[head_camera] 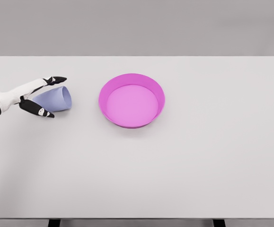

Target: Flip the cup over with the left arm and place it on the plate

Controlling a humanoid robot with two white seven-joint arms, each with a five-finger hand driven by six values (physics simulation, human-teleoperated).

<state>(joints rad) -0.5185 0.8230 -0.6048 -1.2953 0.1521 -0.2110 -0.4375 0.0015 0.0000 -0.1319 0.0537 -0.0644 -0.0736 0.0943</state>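
A pale lavender cup (56,99) lies on its side on the white table, its wider mouth facing right toward the plate. My left hand (46,96) reaches in from the left edge with fingers spread around the cup's narrower end, the upper fingers (56,79) above it and the thumb (41,111) below it. The fingers are not closed on the cup. A magenta plate (109,85) with a raised rim sits to the right of the cup, near the table's middle. The right arm is out of view.
The white table (174,165) spans the whole view, its far edge at the top and its front edge near the bottom. A grey wall stands behind it.
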